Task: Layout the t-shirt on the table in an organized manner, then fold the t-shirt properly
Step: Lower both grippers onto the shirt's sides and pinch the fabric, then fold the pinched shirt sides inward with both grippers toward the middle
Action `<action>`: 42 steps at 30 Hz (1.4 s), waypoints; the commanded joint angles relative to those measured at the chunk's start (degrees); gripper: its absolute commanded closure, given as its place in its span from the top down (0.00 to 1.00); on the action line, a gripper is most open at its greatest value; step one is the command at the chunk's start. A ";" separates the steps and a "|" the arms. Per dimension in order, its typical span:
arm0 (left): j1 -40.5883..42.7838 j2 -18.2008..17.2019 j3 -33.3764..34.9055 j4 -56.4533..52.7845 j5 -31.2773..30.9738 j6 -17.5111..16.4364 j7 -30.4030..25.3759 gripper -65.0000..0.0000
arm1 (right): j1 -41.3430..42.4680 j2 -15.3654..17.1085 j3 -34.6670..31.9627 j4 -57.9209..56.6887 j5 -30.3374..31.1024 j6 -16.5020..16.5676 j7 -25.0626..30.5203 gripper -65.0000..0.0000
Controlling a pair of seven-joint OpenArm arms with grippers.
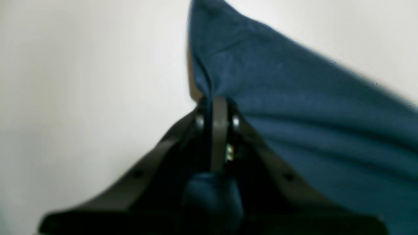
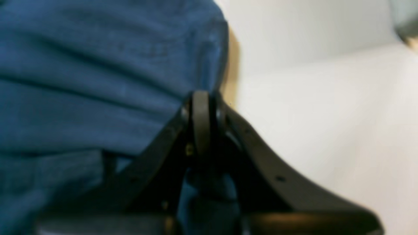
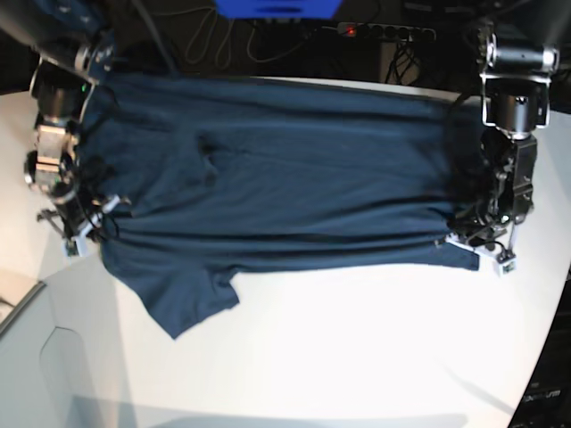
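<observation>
The dark navy t-shirt (image 3: 285, 178) lies stretched sideways across the white table (image 3: 357, 357), with one sleeve (image 3: 187, 303) hanging toward the front. At the base view's right end, my left gripper (image 3: 459, 236) is shut on the t-shirt's edge. The left wrist view shows that gripper (image 1: 217, 99) pinching a raised peak of t-shirt (image 1: 294, 114) above the table (image 1: 81, 81). At the base view's left end, my right gripper (image 3: 98, 218) grips the other end. Its wrist view shows the right gripper (image 2: 200, 96) shut on the t-shirt's edge (image 2: 98, 81), with bare table (image 2: 326, 114) to the right.
Behind the table run cables and a power strip (image 3: 384, 31), beside a blue object (image 3: 277, 7). The table's curved edge (image 3: 544, 303) falls away at the right. A lower grey surface (image 3: 27, 357) adjoins the front left.
</observation>
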 commanded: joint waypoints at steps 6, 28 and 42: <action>4.54 -0.86 -3.85 11.86 0.34 0.29 3.08 0.00 | -8.64 -5.13 3.49 21.50 0.97 6.02 1.68 0.00; 13.24 -0.86 -3.94 14.14 0.25 0.37 2.99 0.40 | -19.89 -6.89 4.90 27.65 2.20 6.02 1.15 0.06; 12.71 -0.86 -9.12 21.88 0.25 0.37 2.99 0.70 | -18.31 -7.33 4.72 32.05 2.64 6.02 1.24 0.50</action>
